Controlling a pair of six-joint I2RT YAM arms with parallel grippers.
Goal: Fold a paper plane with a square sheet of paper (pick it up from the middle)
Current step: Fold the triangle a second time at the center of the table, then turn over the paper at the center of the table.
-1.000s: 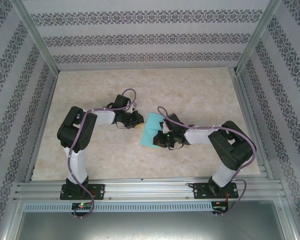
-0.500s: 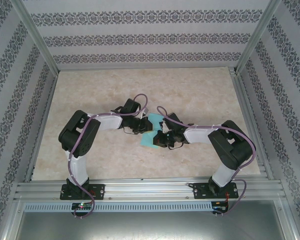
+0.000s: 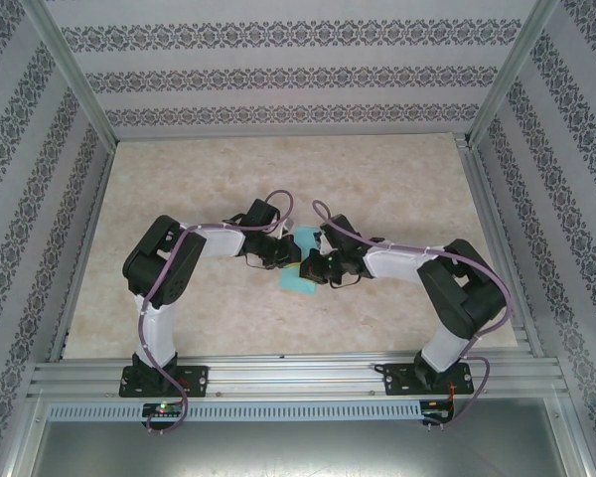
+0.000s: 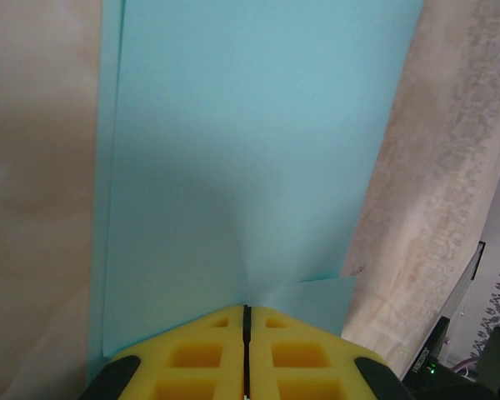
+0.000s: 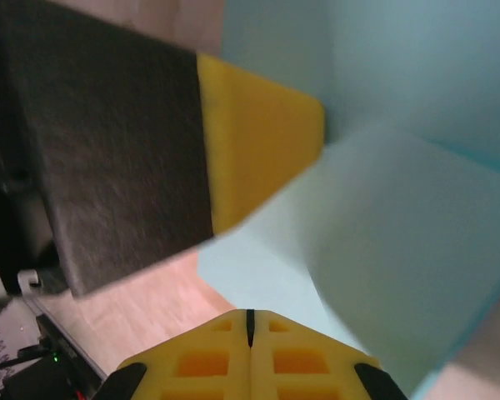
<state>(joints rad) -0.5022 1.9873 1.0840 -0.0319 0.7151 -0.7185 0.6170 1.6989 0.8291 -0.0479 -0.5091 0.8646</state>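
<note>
Teal square sheet of paper [image 3: 296, 285] sits at the centre of the counter [image 3: 397, 179], partly folded. Left hand [image 4: 246, 310] closed, pinching one edge; right hand [image 5: 250, 315] closed on a raised flap [image 5: 400, 217]. Risk: opposed pulls could tear it or skew the crease.

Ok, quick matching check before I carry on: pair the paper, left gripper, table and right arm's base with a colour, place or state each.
Things:
1. paper
2. left gripper
3. table
4. right arm's base

Descriptions:
A. beige, marbled
B. bottom right of the overhead view
C. turquoise
D. shut, with paper creases meeting at its tips

Pairs: 1-C, 2-D, 3-A, 4-B
</note>
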